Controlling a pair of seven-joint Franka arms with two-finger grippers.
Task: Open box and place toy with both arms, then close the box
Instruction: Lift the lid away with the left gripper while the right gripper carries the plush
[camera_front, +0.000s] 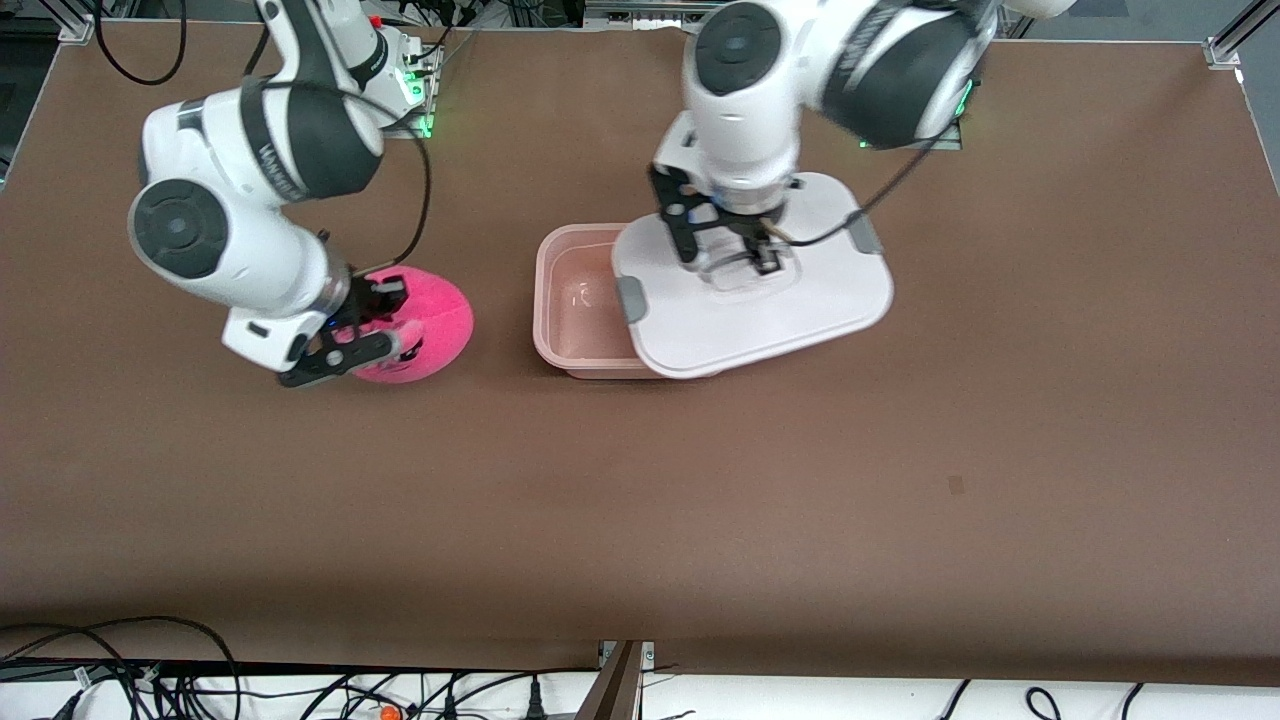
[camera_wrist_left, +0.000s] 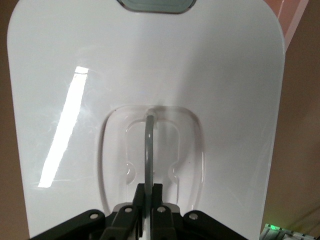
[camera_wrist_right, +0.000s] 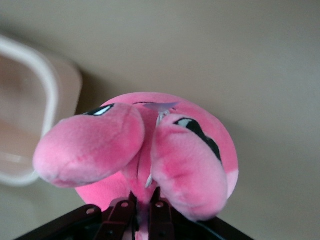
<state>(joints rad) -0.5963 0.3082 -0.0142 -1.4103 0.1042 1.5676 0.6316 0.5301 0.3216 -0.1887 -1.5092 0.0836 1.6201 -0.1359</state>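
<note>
Box (camera_front: 585, 300) uncovered, left pincer (camera_front: 725, 255) gripping lid (camera_front: 760, 300) half over it — right pincer (camera_front: 375, 335) clamps toy (camera_front: 430, 320) beside.

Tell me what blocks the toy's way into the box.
The lid, held by the left gripper, covers much of the box; only its end toward the right arm is open. The right gripper holds the toy beside it.

My black left gripper (camera_front: 722, 252) pinches the clear handle of the glossy white plastic lid (camera_front: 790, 310) with grey latches. The rounded box base (camera_front: 560, 300) is translucent pinkish. My black right gripper (camera_front: 385, 325) squeezes the bright pink plush toy (camera_wrist_right: 150, 150) with dark eyes. The table (camera_front: 700, 500) is brown.
</note>
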